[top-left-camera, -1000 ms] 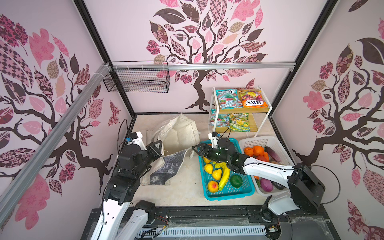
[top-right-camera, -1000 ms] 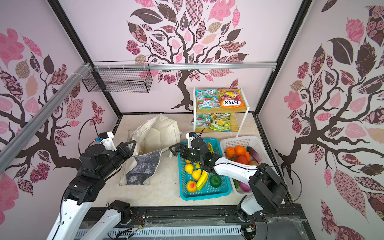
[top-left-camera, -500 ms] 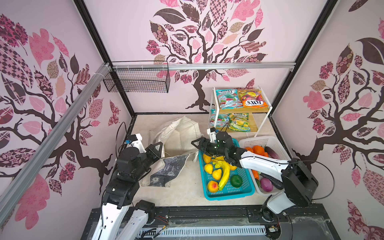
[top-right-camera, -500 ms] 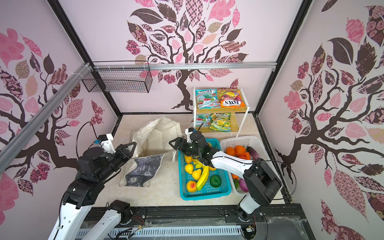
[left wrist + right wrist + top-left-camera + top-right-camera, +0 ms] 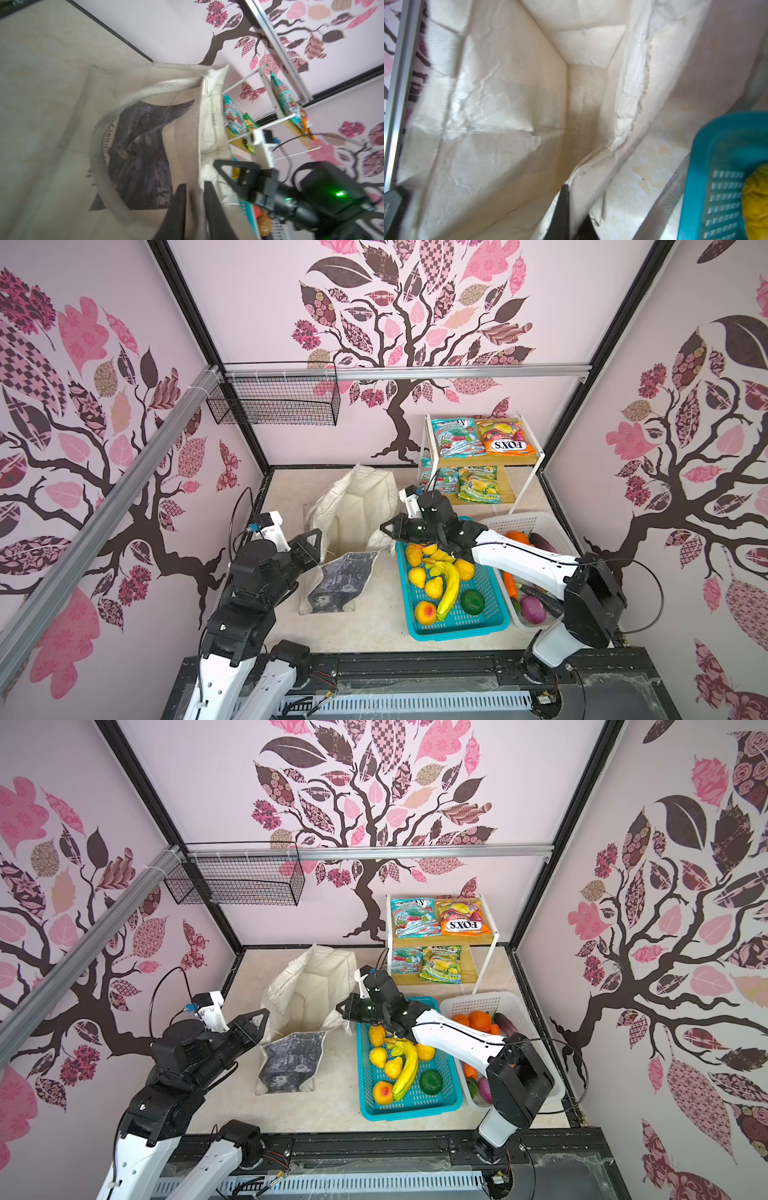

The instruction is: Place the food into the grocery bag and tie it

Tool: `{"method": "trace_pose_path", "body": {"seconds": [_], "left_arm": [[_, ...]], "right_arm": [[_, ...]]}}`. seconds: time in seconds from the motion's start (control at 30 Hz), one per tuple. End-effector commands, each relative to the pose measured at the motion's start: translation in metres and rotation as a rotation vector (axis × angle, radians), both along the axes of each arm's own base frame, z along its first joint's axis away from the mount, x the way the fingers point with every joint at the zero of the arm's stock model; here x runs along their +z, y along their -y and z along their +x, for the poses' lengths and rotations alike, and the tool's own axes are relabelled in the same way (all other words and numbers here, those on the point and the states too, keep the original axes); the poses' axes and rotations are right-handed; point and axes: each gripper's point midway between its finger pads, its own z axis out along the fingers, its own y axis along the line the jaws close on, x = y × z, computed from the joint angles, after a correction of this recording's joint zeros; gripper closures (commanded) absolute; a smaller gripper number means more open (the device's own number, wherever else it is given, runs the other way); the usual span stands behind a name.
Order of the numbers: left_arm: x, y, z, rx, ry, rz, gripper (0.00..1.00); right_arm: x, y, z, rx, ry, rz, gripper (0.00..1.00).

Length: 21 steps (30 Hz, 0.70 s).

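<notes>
Top views: left gripper (image 5: 318,540) high at the near rim of the bag (image 5: 357,506), which gapes mid table (image 5: 374,635). Right gripper (image 5: 340,1009) stretched across to the right rim. Bananas (image 5: 451,587) in teal basket (image 5: 457,630).
Left wrist: fingers (image 5: 176,207) parted astride rim.
Right wrist: fingers (image 5: 563,207) pinched on rim.

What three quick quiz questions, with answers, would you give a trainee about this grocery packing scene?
1. True or false: the banana bunch is already inside the grocery bag.
2. The right pincer is shut on: A the bag's rim, B an orange, C nothing?
3. Where does the orange FOX'S packet lie?
Key: 1 false, it lies in the teal basket; 2 A; 3 on the rack's top shelf.
</notes>
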Motion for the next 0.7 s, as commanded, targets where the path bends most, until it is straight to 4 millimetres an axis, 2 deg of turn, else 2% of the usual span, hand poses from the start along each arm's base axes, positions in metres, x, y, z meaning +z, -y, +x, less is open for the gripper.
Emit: {"method": "trace_pose_path", "body": {"seconds": [0.0, 0.03, 0.13, 0.23, 0.3, 0.37, 0.4, 0.43, 0.5, 0.53, 0.57, 0.67], "left_arm": [[-0.006, -0.019, 0.000, 0.037, -0.024, 0.201, 0.19], [-0.008, -0.024, 0.001, 0.054, -0.039, 0.241, 0.03], [-0.015, -0.037, 0.014, 0.097, -0.088, 0.360, 0.02], [-0.022, -0.042, 0.036, 0.127, -0.158, 0.443, 0.02], [-0.031, -0.037, 0.058, 0.118, -0.189, 0.468, 0.02], [-0.046, -0.028, 0.069, 0.075, -0.266, 0.468, 0.03], [-0.054, -0.024, 0.072, 0.050, -0.298, 0.463, 0.09], [-0.058, -0.021, 0.074, 0.037, -0.308, 0.462, 0.21], [-0.055, -0.022, 0.077, 0.052, -0.278, 0.456, 0.65], [-0.048, -0.027, 0.076, 0.078, -0.251, 0.466, 0.88], [-0.040, -0.035, 0.072, 0.114, -0.241, 0.486, 1.00], [-0.017, -0.060, 0.056, 0.208, -0.223, 0.561, 1.00]], "right_arm": [[0.011, 0.008, -0.004, 0.076, 0.104, -0.160, 1.00], [0.008, 0.007, -0.006, 0.098, 0.106, -0.168, 1.00], [-0.005, -0.004, -0.013, 0.198, 0.074, -0.199, 1.00], [-0.015, -0.007, -0.017, 0.238, 0.041, -0.233, 1.00], [-0.018, -0.004, -0.015, 0.223, 0.044, -0.248, 1.00], [-0.018, -0.003, -0.016, 0.219, 0.045, -0.239, 1.00], [-0.018, -0.003, -0.018, 0.221, 0.042, -0.229, 1.00], [-0.018, -0.003, -0.019, 0.222, 0.040, -0.220, 1.00], [-0.019, -0.002, -0.020, 0.219, 0.035, -0.219, 1.00], [-0.019, 0.000, -0.020, 0.210, 0.036, -0.225, 1.00], [-0.020, 0.004, -0.018, 0.187, 0.036, -0.243, 1.00], [-0.021, 0.022, -0.011, 0.106, 0.037, -0.317, 1.00]]}}
